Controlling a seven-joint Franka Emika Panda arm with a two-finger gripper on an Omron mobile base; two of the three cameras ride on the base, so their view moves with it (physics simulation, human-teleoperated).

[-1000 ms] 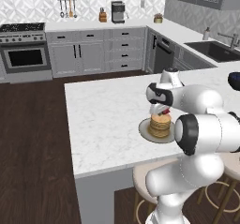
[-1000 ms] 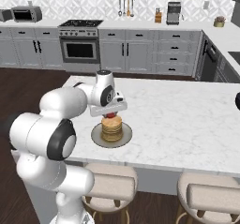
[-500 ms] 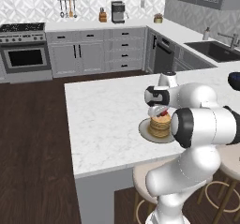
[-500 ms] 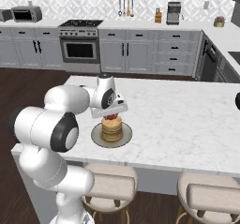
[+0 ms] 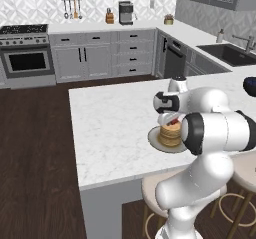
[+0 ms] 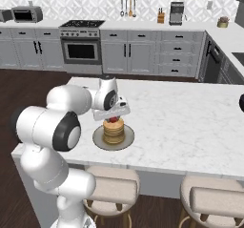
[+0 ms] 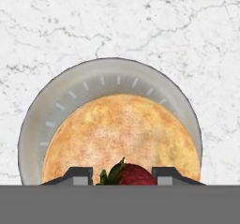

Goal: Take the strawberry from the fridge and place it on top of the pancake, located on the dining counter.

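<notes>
- On your far left in the right base view you've got the stainless oven range (image 6: 81, 50) set into the light grey panelled cabinets (image 6: 157, 55) along the back wall, well apart from where you're working.
- Moving right, the big white marble-patterned dining counter (image 6: 190, 122) takes up the middle, with round beige stools (image 6: 112, 189) tucked under its near edge.
- Your white arm reaches over the counter, and the two-finger gripper (image 6: 113, 118) hangs just above the stack of golden-brown pancakes (image 6: 114, 131), which sits on a round grey plate (image 6: 102, 141).
- The fingers (image 7: 79, 175) are pinched in but not fully shut, and the tiny red strawberry (image 7: 131, 175) with its green leafy cap sits right between them, so you've got hold of it.
- In the hand view the berry sits over the middle of the top pancake (image 7: 122, 134); whether it's actually touching the pancake, you can't tell.
- From the left base view, same deal: the strawberry (image 5: 172, 121) is a red speck just over the stack (image 5: 170, 133).
</notes>
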